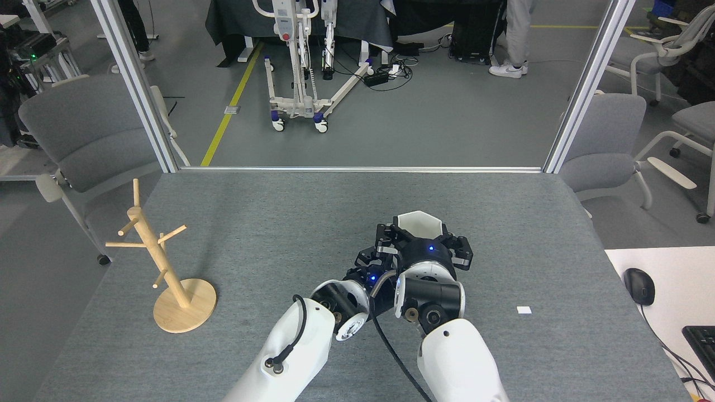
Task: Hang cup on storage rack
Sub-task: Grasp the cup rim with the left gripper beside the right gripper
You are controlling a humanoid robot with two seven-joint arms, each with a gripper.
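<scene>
The white faceted cup (419,222) sits at the far end of my right gripper (422,235), a little right of the table's middle. Only its hexagonal rim and upper wall show above the black fingers, which flank it on both sides and are shut on it. My left gripper (373,258) is pressed close against the right one's left side, just below and left of the cup; it is dark and partly covered, so its state is unclear. The storage rack (148,245), a light wooden peg tree on a round base, stands upright at the table's left edge, far from both grippers.
A small white tag (524,310) lies on the grey table (290,212) to the right of my arms. A white desk with a mouse (638,286) and keyboard (701,339) adjoins at right. Grey chairs (84,134) stand beyond the table's left and right corners.
</scene>
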